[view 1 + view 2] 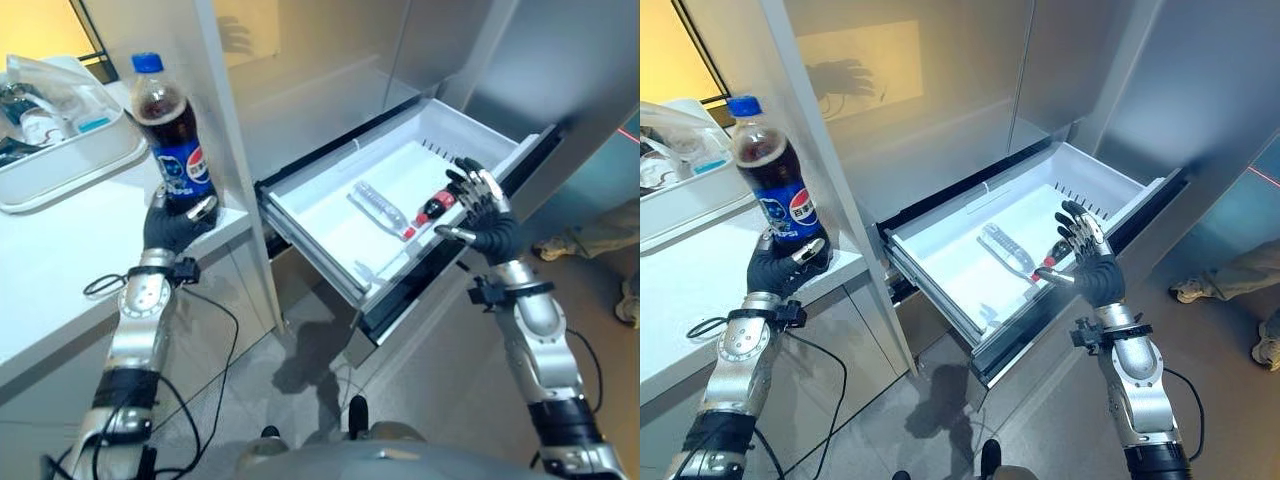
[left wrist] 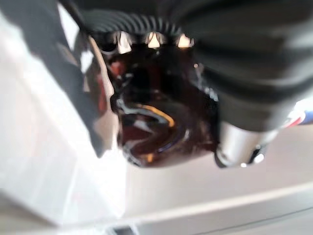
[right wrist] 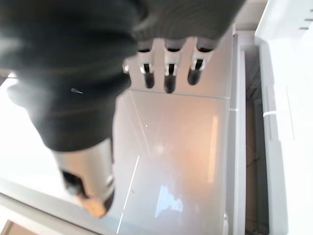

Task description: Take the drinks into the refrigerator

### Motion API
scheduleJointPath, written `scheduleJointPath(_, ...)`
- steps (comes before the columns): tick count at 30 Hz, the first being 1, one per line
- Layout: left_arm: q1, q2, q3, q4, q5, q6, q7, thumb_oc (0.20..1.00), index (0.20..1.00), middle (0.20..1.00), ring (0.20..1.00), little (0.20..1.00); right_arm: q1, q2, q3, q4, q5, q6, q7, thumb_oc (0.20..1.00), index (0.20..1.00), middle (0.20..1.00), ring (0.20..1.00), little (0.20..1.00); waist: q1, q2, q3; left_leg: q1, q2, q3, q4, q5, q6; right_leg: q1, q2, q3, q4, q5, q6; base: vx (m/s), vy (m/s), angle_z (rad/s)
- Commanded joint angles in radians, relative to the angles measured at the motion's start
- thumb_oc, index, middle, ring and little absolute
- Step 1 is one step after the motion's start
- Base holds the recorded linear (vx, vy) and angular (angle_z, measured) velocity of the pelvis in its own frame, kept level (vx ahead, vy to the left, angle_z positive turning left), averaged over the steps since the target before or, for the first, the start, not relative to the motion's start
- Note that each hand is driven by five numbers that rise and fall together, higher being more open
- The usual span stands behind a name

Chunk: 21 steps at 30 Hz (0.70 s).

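My left hand (image 1: 172, 225), lower left, curls round the cola bottle (image 1: 168, 130) held above the counter (image 1: 60, 270); my right hand (image 1: 487, 215) hovers spread over the open drawer (image 1: 330, 225). Tall bottle could slip or catch the fridge panel (image 1: 235, 150).

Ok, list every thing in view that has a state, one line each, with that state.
Freezer drawer: pulled open.
Cola bottle: upright, capped, gripped near its base, by the counter edge.
Left hand: shut on the cola bottle.
Right hand: open, fingers spread, above the drawer's front edge.
Clear bottle: lying on its side in the drawer.
Small red-labelled bottle: lying on its side in the drawer.
White tray: on the counter, holding items.
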Motion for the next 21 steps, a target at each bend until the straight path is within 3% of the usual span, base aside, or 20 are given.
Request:
scheduleJointPath(1, -0.032, -0.010, 0.068, -0.112, -0.114, -0.092, -0.051, 0.200, 0.200, 0.200, 0.200, 0.200, -0.021, 0.005, -0.080, -0.104, 0.012, -0.037, 0.009, 1.000, 1.000, 1.000, 1.000, 1.000, 0.028, 0.013, 0.019, 0.023, -0.033, -0.094, 0.000, -0.093, 0.060, -0.004, -0.025, -0.019, 0.163, -0.119, 0.067, 0.00, 0.000, 0.00)
scheduleJointPath(14, 0.113, -0.037, 0.116, -0.377, -0.228, -0.092, -0.199, 0.200, 0.200, 0.200, 0.200, 0.200, -0.010, -0.030, -0.115, -0.083, 0.006, -0.024, 0.053, 1.000, 1.000, 1.000, 1.000, 1.000, 0.055, 0.009, 0.026, 0.010, -0.040, -0.111, 0.000, -0.087, 0.065, -0.002, -0.037, -0.033, 0.159, -0.112, 0.065, -0.02, -0.003, 0.03)
scheduleJointPath(19, 0.136, -0.002, 0.052, -0.432, -0.257, -0.069, -0.287, 0.200, 0.200, 0.200, 0.200, 0.200, -0.021, -0.076, -0.073, -0.026, 0.175, 0.023, 0.150, 1.000, 1.000, 1.000, 1.000, 1.000, 0.064, 0.000, 0.028, 0.009, -0.041, -0.115, 0.000, -0.084, 0.065, 0.000, -0.040, -0.040, 0.159, -0.109, 0.066, -0.02, -0.010, 0.02)
scheduleJointPath(21, 0.149, 0.031, 0.020, -0.467, -0.272, -0.055, -0.341, 0.200, 0.200, 0.200, 0.200, 0.200, -0.031, -0.133, -0.047, -0.012, 0.233, 0.057, 0.211, 1.000, 1.000, 1.000, 1.000, 1.000, 0.067, -0.007, 0.027, 0.008, -0.041, -0.116, 0.000, -0.082, 0.064, 0.000, -0.041, -0.039, 0.158, -0.107, 0.066, -0.01, -0.015, 0.02)
